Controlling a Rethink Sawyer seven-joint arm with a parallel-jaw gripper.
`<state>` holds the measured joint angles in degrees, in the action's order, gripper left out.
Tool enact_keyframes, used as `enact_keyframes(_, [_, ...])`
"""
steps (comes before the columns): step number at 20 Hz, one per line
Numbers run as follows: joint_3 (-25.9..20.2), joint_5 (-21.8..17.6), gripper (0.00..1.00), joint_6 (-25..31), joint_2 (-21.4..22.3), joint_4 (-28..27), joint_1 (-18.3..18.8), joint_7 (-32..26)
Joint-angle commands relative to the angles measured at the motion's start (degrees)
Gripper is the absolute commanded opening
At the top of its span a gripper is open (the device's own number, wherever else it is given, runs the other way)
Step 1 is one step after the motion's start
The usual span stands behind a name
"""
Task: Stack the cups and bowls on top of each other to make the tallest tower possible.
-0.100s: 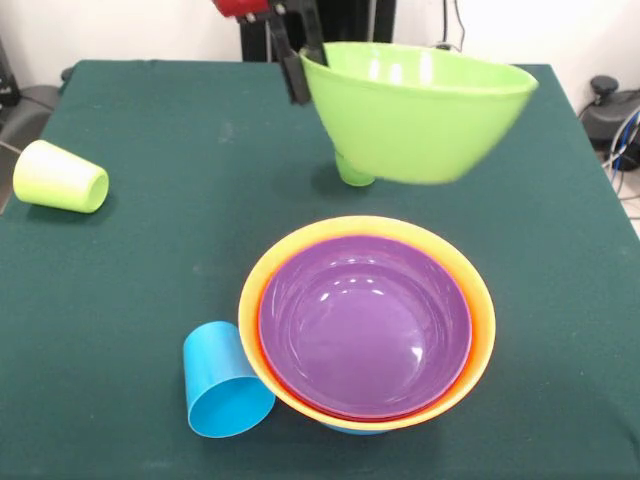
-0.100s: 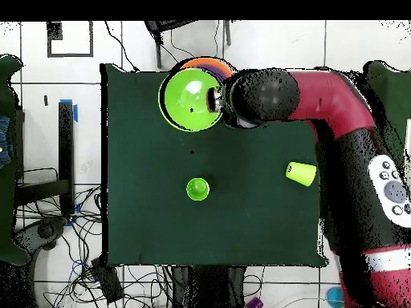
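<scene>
Careful: your gripper (image 1: 300, 62) is pinched on the rim of the glossy green plastic bowl (image 1: 420, 110), which hangs tilted from it, with the orange-rimmed nested tower (image 1: 366, 325) below and nearer the camera. Released crooked, it could slide off the purple top bowl (image 1: 365, 325).

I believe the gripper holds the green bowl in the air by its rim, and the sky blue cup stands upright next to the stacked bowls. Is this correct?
Not quite. The front view shows the sky blue cup lying on its side beside the stacked bowls, with its open mouth toward the camera. The rest is right: the gripper holds the green bowl in the air by its rim.
</scene>
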<state>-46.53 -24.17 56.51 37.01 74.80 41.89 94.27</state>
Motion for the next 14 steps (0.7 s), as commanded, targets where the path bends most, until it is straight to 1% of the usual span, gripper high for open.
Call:
enact_keyframes(1, [9.1, -4.8, 0.00, 7.7, -8.8, -16.5, -5.7, 4.2])
enact_keyframes(3, [9.6, -5.2, 0.00, 6.8, -9.8, -17.5, -6.2, 2.6])
enact_keyframes(7, [10.3, -5.9, 0.00, 2.7, -10.7, -17.1, -5.9, -0.4])
enact_keyframes(10, [9.6, -7.1, 0.00, -0.2, -13.1, -19.3, -5.6, -4.5])
enact_keyframes(14, [8.9, -8.1, 0.00, -1.8, -15.1, -21.2, -5.2, -6.9])
